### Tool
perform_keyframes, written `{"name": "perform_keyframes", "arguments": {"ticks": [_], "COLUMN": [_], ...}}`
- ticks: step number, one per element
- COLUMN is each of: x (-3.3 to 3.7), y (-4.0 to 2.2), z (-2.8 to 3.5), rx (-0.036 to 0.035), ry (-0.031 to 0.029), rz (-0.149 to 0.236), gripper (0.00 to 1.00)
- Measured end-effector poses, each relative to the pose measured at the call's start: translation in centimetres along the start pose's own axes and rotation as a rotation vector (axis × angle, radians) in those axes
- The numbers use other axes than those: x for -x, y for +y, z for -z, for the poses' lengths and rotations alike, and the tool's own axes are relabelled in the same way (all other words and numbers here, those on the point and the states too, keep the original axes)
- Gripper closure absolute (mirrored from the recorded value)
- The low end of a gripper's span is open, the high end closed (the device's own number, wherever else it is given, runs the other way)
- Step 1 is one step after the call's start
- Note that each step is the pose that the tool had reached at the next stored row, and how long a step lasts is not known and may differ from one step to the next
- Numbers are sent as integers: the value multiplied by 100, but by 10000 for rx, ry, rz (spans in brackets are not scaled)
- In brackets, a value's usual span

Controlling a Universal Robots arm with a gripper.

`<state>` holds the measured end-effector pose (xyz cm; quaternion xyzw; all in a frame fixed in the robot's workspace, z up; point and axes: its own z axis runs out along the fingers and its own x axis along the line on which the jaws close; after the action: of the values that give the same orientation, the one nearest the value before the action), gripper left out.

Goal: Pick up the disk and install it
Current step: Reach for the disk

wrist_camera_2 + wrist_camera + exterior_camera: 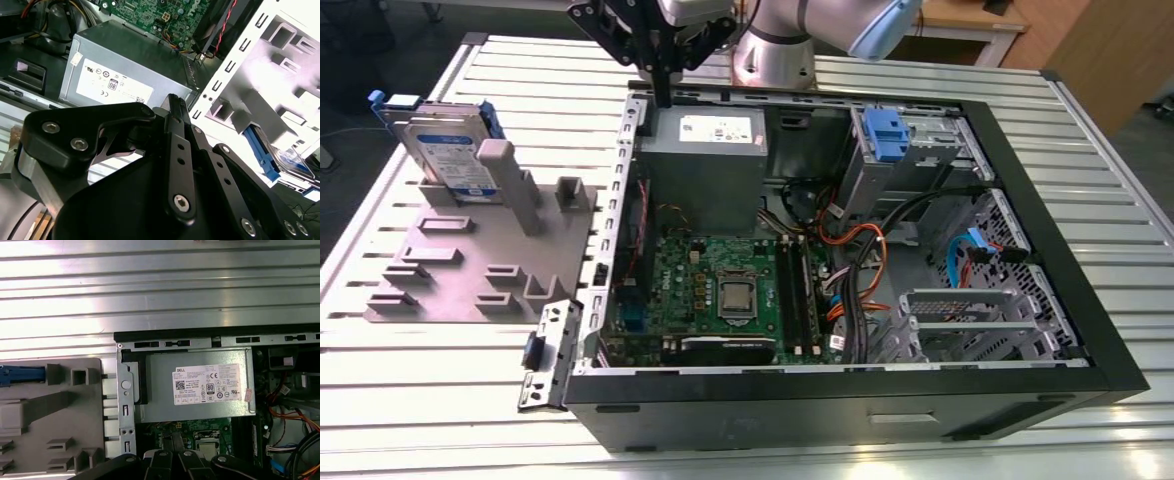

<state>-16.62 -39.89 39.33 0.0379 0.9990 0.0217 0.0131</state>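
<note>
The disk (450, 152), a silver-grey drive with a white-and-blue label in a blue carrier, stands upright in a slot of the grey fixture (467, 270) at the exterior view's left, outside the computer case. In the first wrist view its blue carrier edge (20, 375) shows beside the fixture (60, 415). In the second wrist view the disk (287, 161) lies beyond the fingers. My gripper (663, 97) hangs over the case's back wall, just above the power supply, well apart from the disk. Its black fingers (173, 107) are shut together with nothing between them.
The open black computer case (1067, 290) lies on the slatted metal table (440, 400). Inside are a grey power-supply box (707, 150), the motherboard (720, 290), cables, and a drive bay with a blue latch (887, 130) at the back right.
</note>
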Motion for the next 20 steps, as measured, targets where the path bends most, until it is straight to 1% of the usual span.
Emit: {"name": "perform_keyframes", "arguments": {"ticks": [2,6,8,15,20], "x": [-21,-29,-53,-60,-101], "y": [-2,-2,-4,-5,-8], "z": [0,0,1,1,2], "rx": [0,0,0,0,0], "ry": [0,0,0,0,0], "rz": [0,0,1,-1,0], "gripper": [89,89,89,89,89]}}
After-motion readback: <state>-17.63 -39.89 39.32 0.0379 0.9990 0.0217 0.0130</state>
